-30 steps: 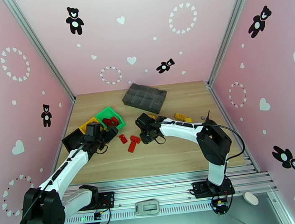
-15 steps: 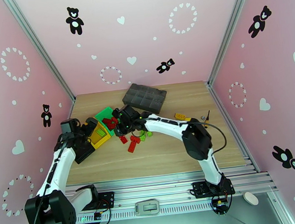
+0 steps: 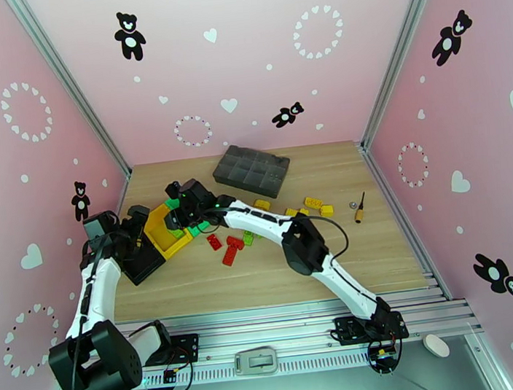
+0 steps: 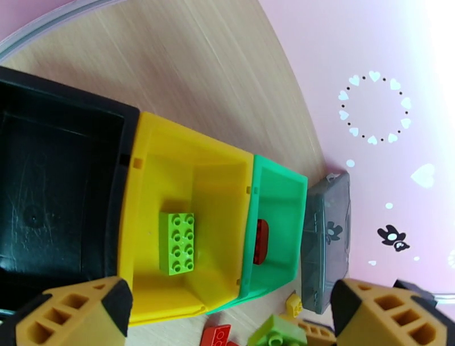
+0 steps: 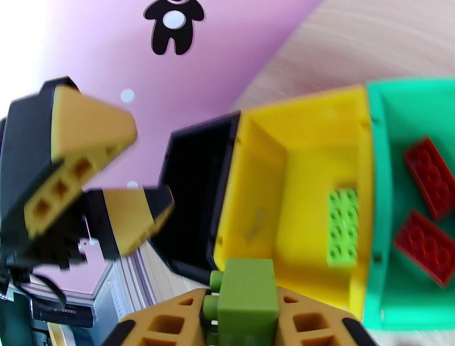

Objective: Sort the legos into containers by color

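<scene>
Legos [image 3: 231, 252] between containers [image 3: 157, 235] and screwdriver [image 3: 360, 209]

Bright, even light; wrist views blow out white at one corner (close parts blurred)

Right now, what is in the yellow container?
The yellow container holds one light green lego, lying flat. In the right wrist view, the right tool's green lego covers one corner.
</scene>
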